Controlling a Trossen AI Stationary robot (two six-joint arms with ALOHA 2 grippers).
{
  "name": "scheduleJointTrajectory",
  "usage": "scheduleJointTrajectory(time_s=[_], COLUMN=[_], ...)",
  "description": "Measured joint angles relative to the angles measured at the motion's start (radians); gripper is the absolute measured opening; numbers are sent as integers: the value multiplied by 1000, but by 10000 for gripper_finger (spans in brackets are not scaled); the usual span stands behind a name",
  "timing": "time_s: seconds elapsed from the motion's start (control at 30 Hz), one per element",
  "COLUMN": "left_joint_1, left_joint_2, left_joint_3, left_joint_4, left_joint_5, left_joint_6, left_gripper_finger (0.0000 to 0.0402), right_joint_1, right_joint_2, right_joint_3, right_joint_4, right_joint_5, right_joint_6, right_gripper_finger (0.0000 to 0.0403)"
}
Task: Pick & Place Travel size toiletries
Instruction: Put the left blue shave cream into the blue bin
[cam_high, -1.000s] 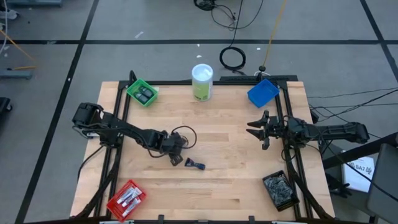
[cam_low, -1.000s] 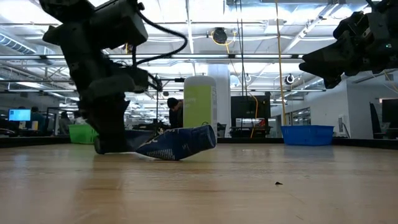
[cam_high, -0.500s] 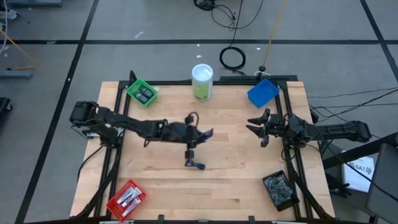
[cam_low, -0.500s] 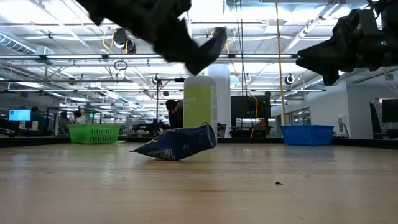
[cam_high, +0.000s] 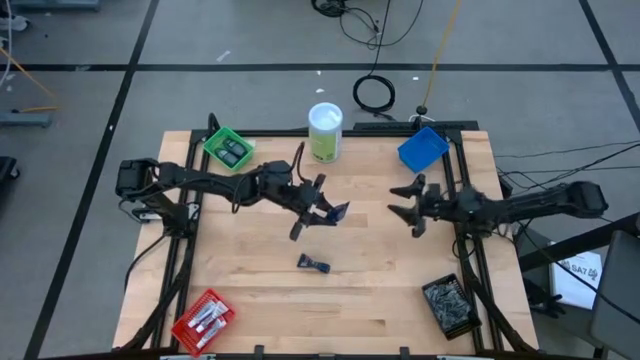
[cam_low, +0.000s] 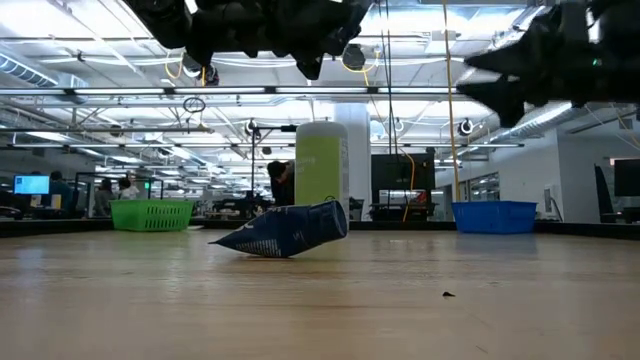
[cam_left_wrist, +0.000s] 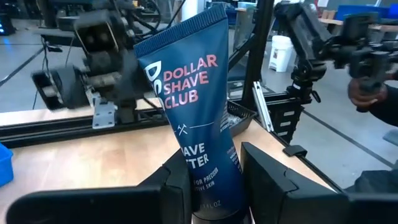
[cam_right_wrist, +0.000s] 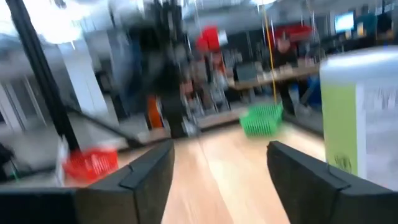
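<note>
My left hand (cam_high: 322, 205) pinches a blue tube (cam_left_wrist: 193, 118), raised near the white canister (cam_high: 325, 132); right hand (cam_high: 408, 205) spread, empty.

Navy tube (cam_left_wrist: 193, 118) with white-and-pink lettering, green bin (cam_high: 229, 148), blue bin (cam_high: 422, 149), red bin (cam_high: 204, 319) — white-and-lime canister (cam_high: 325, 132)

The dark blue squeeze tube (cam_left_wrist: 189, 118) held between the left gripper's (cam_left_wrist: 214, 186) fingers reads "DOLLAR SHAVE CLUB" in pink, with white "AVE", "TTER" and "FOR PRECISION" partly visible lower down.
</note>
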Motion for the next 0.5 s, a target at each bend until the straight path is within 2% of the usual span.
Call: scheduleJointTrajectory(time_s=[0.1,0.27,0.5], left_joint_1=[-1,-5,-6], left_joint_2=[-1,-1,-1], left_joint_3=[0,0,0], left_joint_4=[-4,-18,-75], left_joint_5=[-1,-18,-88], left_joint_6=[-1,-3,-3], left_gripper_finger=[100,99,98], right_joint_1=[0,0,0], right_joint_2=[131,336,551], right_joint_3=[59,189,331], right_joint_4=[-15,112,237], right_joint_5=[0,-7,-136], right_joint_6=[-23,-86,-113], right_gripper_finger=[262,271,266])
